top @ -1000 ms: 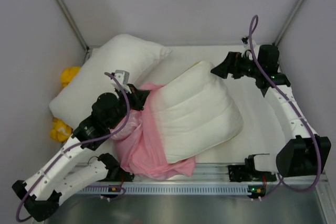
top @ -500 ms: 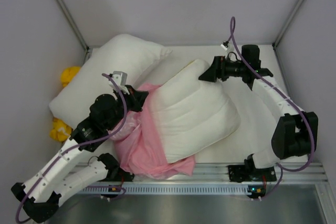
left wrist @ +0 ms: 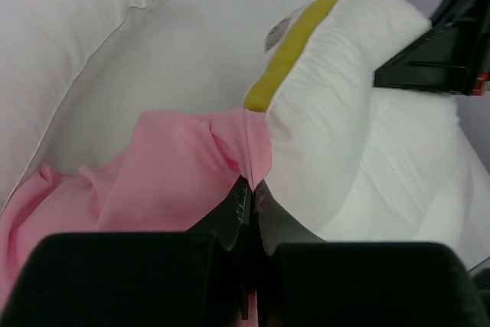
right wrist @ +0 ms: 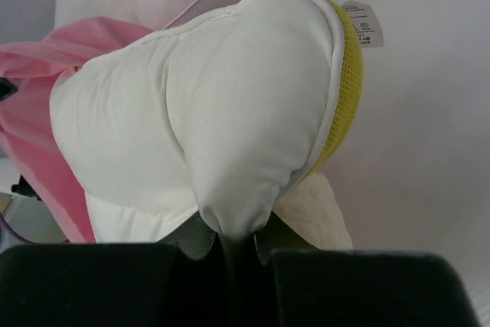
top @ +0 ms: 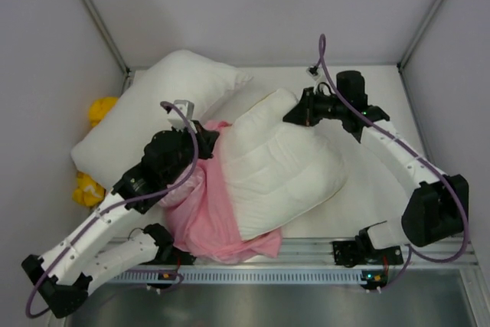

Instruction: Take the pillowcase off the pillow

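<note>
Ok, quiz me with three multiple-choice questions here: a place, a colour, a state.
1. Where is the pink pillowcase on the quilted pillow? A bunched over its near left end; B covering all of it; C off it entirely.
2. What colour is the band along the pillow's edge? A blue; B yellow; C green.
3. How is the right gripper? A open above the pillow; B shut on the pillow's corner; C shut on the pillowcase.
A: pink fabric gathers only there. B: both wrist views show yellow. B: white fabric is pinched in its grip.
</note>
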